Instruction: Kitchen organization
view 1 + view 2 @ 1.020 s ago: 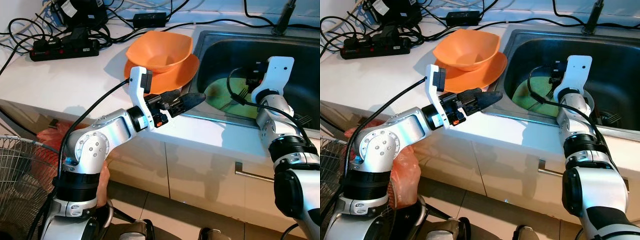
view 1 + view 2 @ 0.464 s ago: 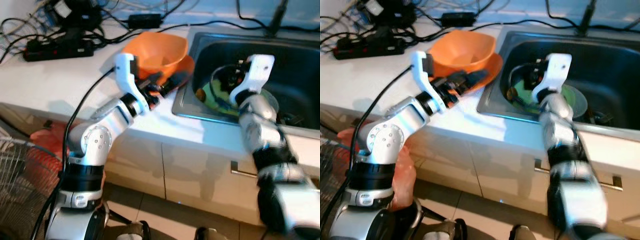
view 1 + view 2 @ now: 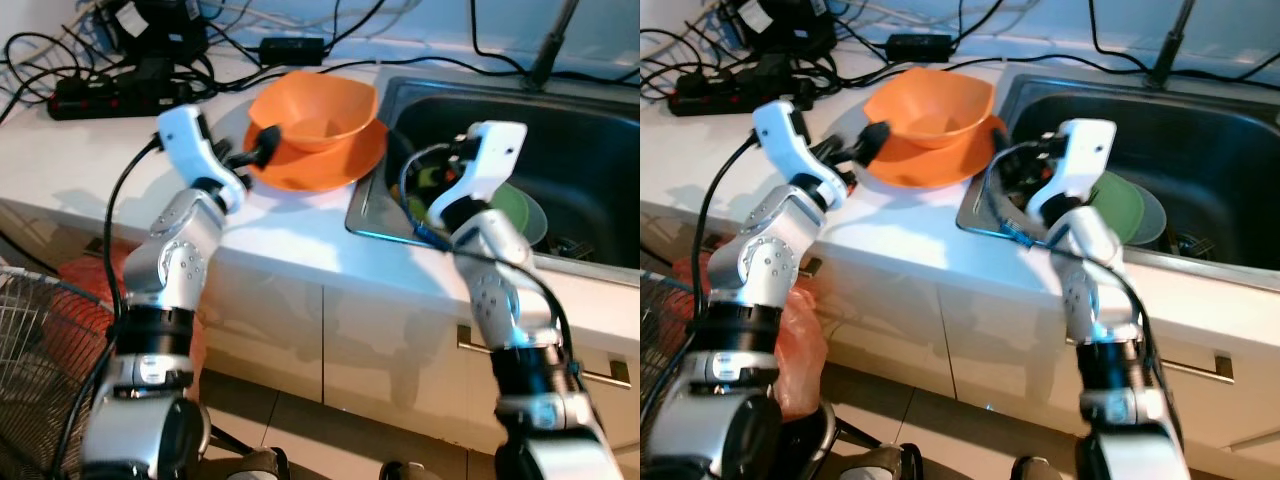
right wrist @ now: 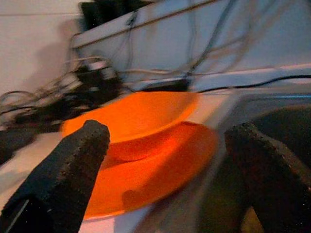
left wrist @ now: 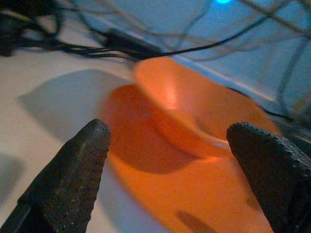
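Orange bowl (image 3: 315, 110) nested on orange plate (image 3: 330, 165), upper centre of frame, close beside sink (image 3: 600, 120) rim. Left gripper (image 3: 262, 143) at bowl's near-left edge, fingers spread wide, holding nothing. Right gripper (image 4: 170, 160) over sink's left edge, likewise wide and empty. Bare counter (image 3: 90, 170) at left for moving; cables (image 3: 60, 60) crowd upper left.

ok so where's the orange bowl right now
The orange bowl sits on the orange plate on the white counter, just left of the sink, with the left gripper at its rim.
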You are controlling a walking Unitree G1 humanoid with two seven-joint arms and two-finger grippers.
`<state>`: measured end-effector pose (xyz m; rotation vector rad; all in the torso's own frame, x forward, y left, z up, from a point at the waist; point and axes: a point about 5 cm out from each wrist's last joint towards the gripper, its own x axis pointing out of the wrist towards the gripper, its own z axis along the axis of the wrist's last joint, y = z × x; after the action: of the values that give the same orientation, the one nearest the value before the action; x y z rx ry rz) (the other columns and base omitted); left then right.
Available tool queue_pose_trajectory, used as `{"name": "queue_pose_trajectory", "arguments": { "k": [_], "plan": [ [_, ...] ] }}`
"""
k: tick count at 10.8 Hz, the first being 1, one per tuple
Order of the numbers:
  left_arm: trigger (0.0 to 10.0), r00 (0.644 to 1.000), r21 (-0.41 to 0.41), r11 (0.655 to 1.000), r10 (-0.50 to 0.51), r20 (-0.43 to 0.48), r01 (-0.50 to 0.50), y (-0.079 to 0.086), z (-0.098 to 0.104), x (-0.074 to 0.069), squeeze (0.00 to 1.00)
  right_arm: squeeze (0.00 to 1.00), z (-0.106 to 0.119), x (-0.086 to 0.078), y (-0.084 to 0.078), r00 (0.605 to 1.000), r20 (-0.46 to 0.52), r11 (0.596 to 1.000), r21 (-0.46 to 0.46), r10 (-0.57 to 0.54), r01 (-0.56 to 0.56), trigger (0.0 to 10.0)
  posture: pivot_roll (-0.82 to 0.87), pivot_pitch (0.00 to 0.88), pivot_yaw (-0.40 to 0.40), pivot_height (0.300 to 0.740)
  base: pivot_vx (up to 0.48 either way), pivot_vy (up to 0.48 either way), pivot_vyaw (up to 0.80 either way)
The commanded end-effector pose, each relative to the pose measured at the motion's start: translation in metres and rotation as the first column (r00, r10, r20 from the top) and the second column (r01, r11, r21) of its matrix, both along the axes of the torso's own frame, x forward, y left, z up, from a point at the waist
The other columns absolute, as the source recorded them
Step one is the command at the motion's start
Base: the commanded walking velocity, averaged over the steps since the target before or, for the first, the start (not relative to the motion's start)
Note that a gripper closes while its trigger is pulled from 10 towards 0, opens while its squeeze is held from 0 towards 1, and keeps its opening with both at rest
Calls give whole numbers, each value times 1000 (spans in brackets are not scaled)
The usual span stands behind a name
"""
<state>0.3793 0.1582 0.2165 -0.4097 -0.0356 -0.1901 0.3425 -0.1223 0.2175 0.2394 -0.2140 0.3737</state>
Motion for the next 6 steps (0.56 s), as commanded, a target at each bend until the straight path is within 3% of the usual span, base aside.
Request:
{"name": "queue_pose_trajectory", "arguments": {
  "k": [1, 4, 6],
  "plan": [
    [10000, 999, 21, 999, 48, 4, -48, 8, 4, 6, 0, 0, 5, -11, 13, 997, 16, 997, -17, 69, -69, 10000, -49, 106, 60, 740, 0, 0, 0],
    [10000, 998, -78, 995, 57, -18, -59, 9, 10, 18, 0, 0, 6, -26, 30, 992, 13, 992, 5, 129, -129, 10000, -45, 119, 91, 740, 0, 0, 0],
    [10000, 1000, -109, 994, 16, -3, -16, -1, 15, 21, 0, 0, 7, -33, 33, 993, 21, 992, 51, 113, -114, 10000, -45, 118, 108, 740, 0, 0, 0]
  ]
}}
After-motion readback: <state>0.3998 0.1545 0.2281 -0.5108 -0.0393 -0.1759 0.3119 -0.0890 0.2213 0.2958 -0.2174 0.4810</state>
